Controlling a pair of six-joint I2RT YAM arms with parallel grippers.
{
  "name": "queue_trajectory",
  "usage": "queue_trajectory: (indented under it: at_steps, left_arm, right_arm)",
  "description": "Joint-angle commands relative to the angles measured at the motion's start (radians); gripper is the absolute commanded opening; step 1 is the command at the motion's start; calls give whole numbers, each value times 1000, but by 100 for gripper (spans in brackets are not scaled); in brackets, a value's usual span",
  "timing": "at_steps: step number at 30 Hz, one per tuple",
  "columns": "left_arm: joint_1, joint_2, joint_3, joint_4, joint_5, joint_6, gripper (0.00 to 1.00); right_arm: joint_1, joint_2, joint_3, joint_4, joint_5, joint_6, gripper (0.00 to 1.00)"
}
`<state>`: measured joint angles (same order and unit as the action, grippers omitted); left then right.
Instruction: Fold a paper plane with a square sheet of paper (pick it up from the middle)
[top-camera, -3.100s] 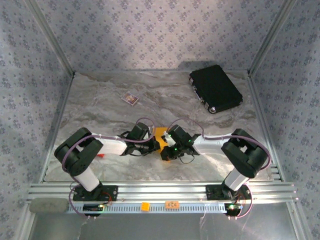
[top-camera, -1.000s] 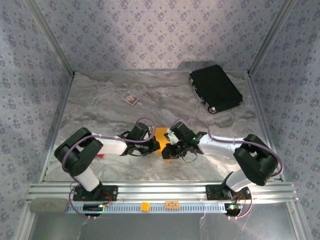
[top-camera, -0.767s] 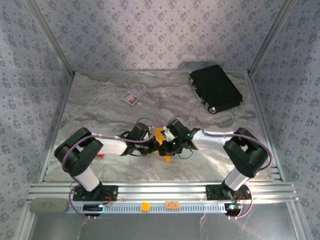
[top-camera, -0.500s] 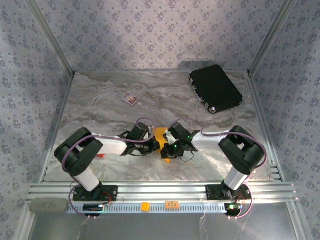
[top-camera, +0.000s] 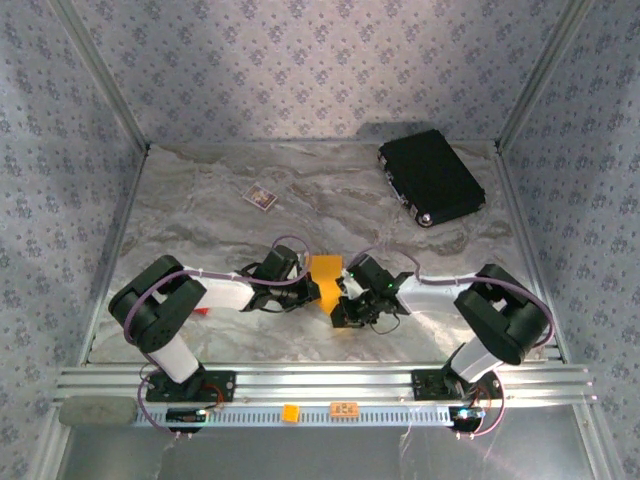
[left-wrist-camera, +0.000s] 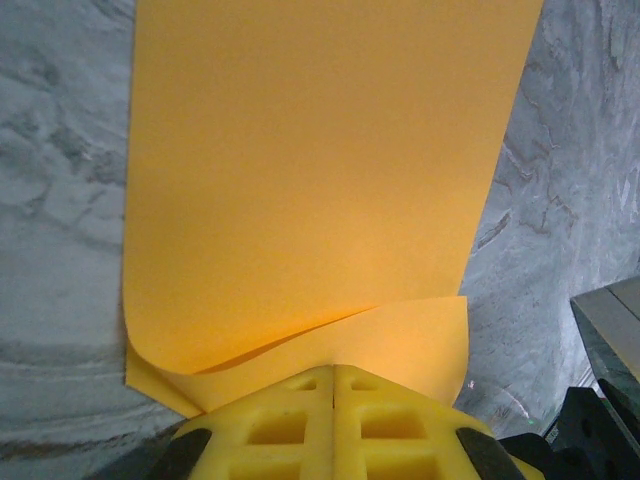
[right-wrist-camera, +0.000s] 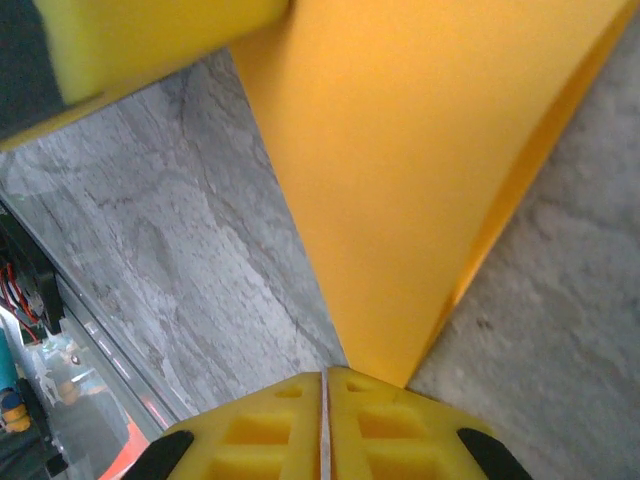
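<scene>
The orange-yellow sheet of paper (top-camera: 325, 268) lies folded on the marble table between the two arms. In the left wrist view the paper (left-wrist-camera: 320, 180) shows two layers, the upper one curling up at its near edge. My left gripper (left-wrist-camera: 335, 370) (top-camera: 310, 292) is shut, its tips resting on the lower layer's near edge. My right gripper (right-wrist-camera: 325, 375) (top-camera: 343, 312) is slightly open, its tips touching the narrow near end of the paper (right-wrist-camera: 400, 200). No paper shows in either seam. A yellow finger of the left gripper (right-wrist-camera: 150, 40) appears top left in the right wrist view.
A black case (top-camera: 431, 177) lies at the back right. A small picture card lies at the back left of centre. Tiny orange tags (top-camera: 290, 411) are on the front rail. Metal frame posts and patterned walls ring the table.
The right gripper has swung about at the paper's right edge and now sits nearer the front, at the paper's near end. The left arm has stayed put.
</scene>
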<state>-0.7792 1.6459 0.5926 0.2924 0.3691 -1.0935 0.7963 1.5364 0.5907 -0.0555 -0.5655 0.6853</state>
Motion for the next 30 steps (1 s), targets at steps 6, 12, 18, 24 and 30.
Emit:
queue_trajectory:
  at_steps: [6, 12, 18, 24, 30]
  left_arm:
    - [-5, 3, -29, -55, -65, -2, 0]
    - [-8, 2, -32, -48, -69, -7, 0]
    - [-12, 5, -31, -44, -68, -6, 0]
    - [-12, -5, -29, -43, -66, 0, 0]
    - [-12, -69, 0, -46, -58, 29, 6]
  right_arm:
    - [-2, -80, 70, -84, 25, -8, 11]
    - [-15, 48, 146, -32, 25, -4, 9]
    - [-32, 122, 177, -13, 21, -2, 10]
    - [-37, 140, 89, -27, 26, -1, 8]
    - [-52, 137, 13, -1, 19, -4, 4]
